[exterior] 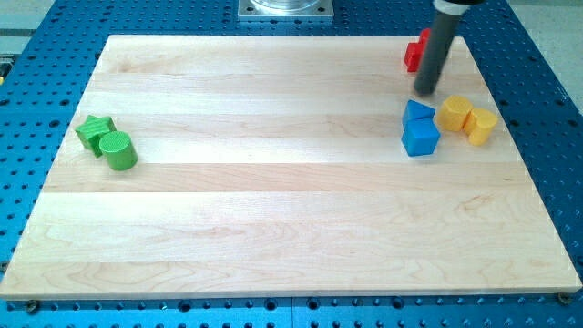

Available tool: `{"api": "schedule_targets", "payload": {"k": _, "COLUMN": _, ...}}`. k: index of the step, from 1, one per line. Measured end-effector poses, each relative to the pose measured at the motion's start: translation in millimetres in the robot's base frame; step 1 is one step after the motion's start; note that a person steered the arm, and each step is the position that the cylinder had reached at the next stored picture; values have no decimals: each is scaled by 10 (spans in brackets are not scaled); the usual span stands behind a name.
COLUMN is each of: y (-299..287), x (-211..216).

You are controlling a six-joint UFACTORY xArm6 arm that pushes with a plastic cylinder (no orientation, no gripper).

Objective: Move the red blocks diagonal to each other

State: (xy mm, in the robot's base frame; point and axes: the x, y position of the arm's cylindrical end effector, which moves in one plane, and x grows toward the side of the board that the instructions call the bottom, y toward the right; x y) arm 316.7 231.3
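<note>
Figure legend. My tip (425, 91) rested on the wooden board (273, 210) near its upper right corner, at the lower end of a dark rod (437, 46) that leaned slightly, its upper part toward the view's right and cut off by the view's top. The arm carried no pincer, so there was nothing to open, close or grip; the rod alone met the board.

At roughly 11 o'clock from my tip, just beside the rod and partly hidden behind it, lay a red block (415, 51) close to the board's top edge. Whether one red piece or two stood there could not be told, nor its shape. At 6 o'clock from my tip, close by, sat a blue block (418, 112) with a blue cube (421, 137) touching it below. At about 4 o'clock lay a yellow hexagonal block, and just beside it toward the view's right a second yellow block (481, 127), near the board's right edge.

Well apart, at 9 o'clock across the board near its left edge, stood a green star-shaped block (95, 130) touching a green cylinder (119, 150).

The board rested on a blue perforated table (556, 109). A grey metal plate (286, 9) showed at the view's top, at 12 o'clock from the board's centre. The board's middle and lower half lay open.
</note>
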Motion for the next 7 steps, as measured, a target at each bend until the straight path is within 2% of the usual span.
{"api": "schedule_targets", "payload": {"k": 1, "y": 641, "x": -158}}
{"api": "schedule_targets", "payload": {"k": 2, "y": 757, "x": -641}}
{"api": "schedule_targets", "payload": {"k": 3, "y": 663, "x": -1112}}
{"api": "schedule_targets", "payload": {"k": 4, "y": 276, "x": -1244}}
{"api": "schedule_targets", "payload": {"k": 5, "y": -85, "x": -966}}
{"api": "schedule_targets", "payload": {"k": 6, "y": 6, "x": -626}}
{"api": "schedule_targets", "payload": {"k": 7, "y": -419, "x": -332}}
